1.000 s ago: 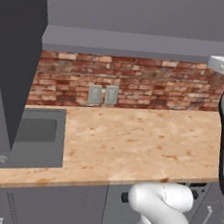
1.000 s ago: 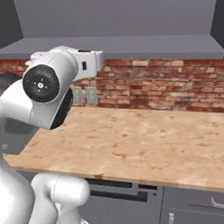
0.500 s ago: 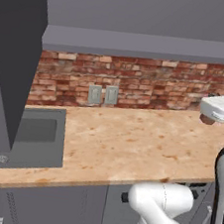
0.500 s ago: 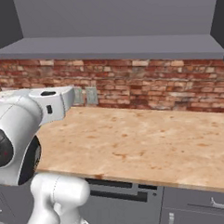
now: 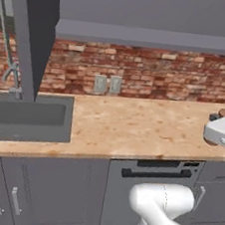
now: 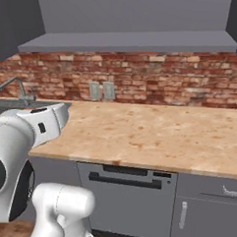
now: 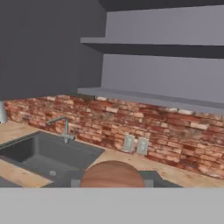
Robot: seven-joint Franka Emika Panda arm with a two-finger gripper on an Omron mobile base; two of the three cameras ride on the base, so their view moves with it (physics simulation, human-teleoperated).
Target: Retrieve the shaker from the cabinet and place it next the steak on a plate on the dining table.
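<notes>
Over the last second the arm has dropped from shelf height to counter level. In the hand view the shaker (image 7: 112, 174) shows as a rounded brown wooden top at 6 o'clock, between the fingertips. I judge the gripper (image 7: 112, 181) clamped on it, so retrieval looks done and carrying to the table remains.

The cabinet (image 7: 166, 72) stands open at 12 o'clock, and its grey shelf boards carry nothing I can see. The sink (image 5: 26, 115), at 9 o'clock on the wood counter (image 6: 155, 133), holds nothing visible. The faucet (image 7: 63, 127) stands behind it.
</notes>
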